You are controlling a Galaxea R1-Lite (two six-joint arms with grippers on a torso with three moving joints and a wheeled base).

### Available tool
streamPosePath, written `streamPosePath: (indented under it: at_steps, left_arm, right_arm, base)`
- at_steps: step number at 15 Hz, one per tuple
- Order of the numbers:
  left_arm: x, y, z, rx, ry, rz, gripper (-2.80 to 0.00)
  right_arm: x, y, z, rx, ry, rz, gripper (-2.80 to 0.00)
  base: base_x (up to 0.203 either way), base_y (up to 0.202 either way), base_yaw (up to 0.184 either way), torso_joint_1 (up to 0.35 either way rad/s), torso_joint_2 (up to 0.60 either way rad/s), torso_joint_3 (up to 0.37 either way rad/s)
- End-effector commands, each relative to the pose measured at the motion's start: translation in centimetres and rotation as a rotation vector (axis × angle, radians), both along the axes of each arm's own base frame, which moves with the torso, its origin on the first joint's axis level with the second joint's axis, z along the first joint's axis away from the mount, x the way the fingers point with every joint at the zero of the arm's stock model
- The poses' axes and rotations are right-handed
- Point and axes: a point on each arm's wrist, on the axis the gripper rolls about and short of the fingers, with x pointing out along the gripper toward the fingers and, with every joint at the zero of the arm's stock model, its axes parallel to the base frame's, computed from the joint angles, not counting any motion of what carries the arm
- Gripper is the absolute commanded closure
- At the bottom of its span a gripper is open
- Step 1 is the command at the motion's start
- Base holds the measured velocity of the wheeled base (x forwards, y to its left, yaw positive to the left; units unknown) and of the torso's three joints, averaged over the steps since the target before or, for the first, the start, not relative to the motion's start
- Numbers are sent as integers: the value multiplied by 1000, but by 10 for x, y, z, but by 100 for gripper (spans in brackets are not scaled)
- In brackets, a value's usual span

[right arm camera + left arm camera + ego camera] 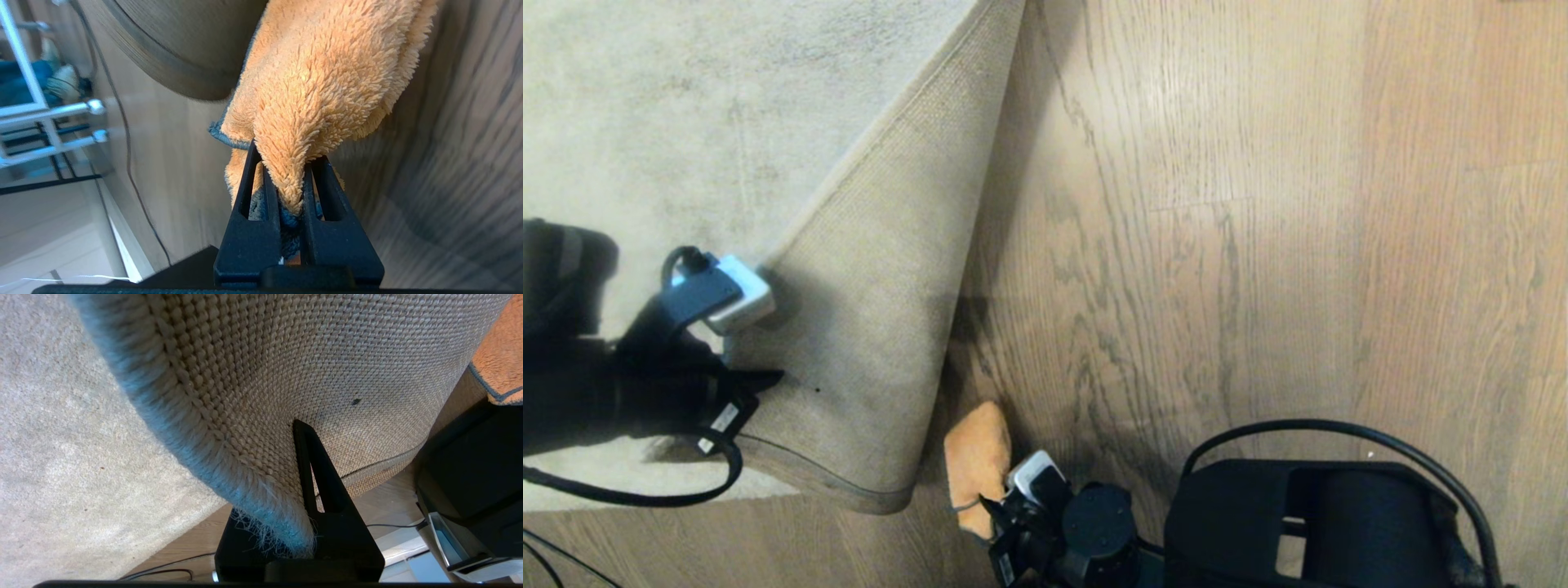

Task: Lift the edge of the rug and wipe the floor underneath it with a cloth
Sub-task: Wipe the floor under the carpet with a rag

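Cloth (327, 81) was pinched in the right gripper (292, 179), hanging low beside the folded-back rug edge (915, 269). Left gripper (302, 522) was clamped on that edge, holding the backing up. Step judged: lift done, wipe starting. Next move calls for pressing the cloth onto the floor (1176, 245) exposed just beside the fold.

We see rug (686, 122) top as short matt pile, its folded-up backing (347, 367) coarse tan weave, rug edge (212, 457) fuzzy stitched yarn; the floor (1217, 245) wood-grain planks, slight sheen; the cloth (327, 81) fluffy orange fleece; gripper fingers (322, 241) matt black plastic
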Motion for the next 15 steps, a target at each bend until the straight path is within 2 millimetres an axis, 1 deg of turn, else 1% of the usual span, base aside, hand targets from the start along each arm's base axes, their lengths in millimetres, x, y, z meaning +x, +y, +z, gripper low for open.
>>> streamPosePath:
  at_steps: [1, 4, 6, 7, 9, 11, 13, 15]
  left_arm:
    - [1, 0, -1, 3, 5, -3, 0]
    - [2, 0, -1, 3, 5, -1, 0]
    - [2, 0, -1, 7, 3, 3, 0]
    - [1, 0, 0, 10, 0, 7, 0]
    - [1, 0, 0, 10, -1, 7, 0]
    - [1, 0, 0, 10, -1, 5, 0]
    - [1, 0, 0, 10, 1, 4, 0]
    - [1, -1, 1, 10, -4, 2, 0]
  right_arm:
    - [6, -4, -8, 9, -7, -22, 0]
    - [26, -19, -3, 17, -14, -91, 0]
    - [41, -36, 11, 28, -26, -150, 0]
    - [43, -47, 18, 25, -26, -173, 0]
    - [42, -74, 35, 5, -14, -219, 0]
    - [37, -104, 55, -10, -8, -266, 0]
    - [27, -134, 78, -8, -11, -311, 0]
    - [14, -163, 100, 7, -22, -357, 0]
  base:
    - [0, 0, 0, 0, 0, 0]
    - [0, 0, 0, 0, 0, 0]
    - [0, 0, 0, 0, 0, 0]
    - [0, 0, 0, 0, 0, 0]
    - [0, 0, 0, 0, 0, 0]
    - [0, 0, 0, 0, 0, 0]
    - [0, 0, 0, 0, 0, 0]
    - [0, 0, 0, 0, 0, 0]
